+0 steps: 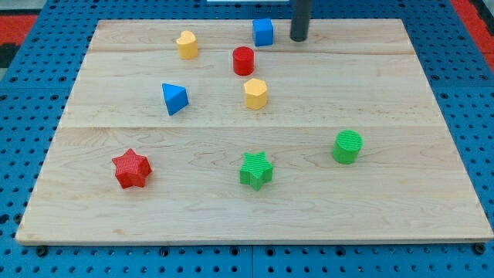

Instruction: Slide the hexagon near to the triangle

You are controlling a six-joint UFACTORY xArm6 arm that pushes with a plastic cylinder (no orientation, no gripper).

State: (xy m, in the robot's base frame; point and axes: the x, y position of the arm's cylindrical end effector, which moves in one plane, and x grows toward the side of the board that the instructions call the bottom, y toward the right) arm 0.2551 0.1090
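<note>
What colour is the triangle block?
Blue; the triangle shows clearly in the camera view, on the board's left half.

A pale wooden tabletop of joined planks fills most of the view. It lies on a blue perforated surface. A red strip shows at the view's top right corner.

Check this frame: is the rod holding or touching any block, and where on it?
Nothing is held. My tip sits at the view's top, just right of the blue cube with a gap between them, well away from the yellow hexagon.
</note>
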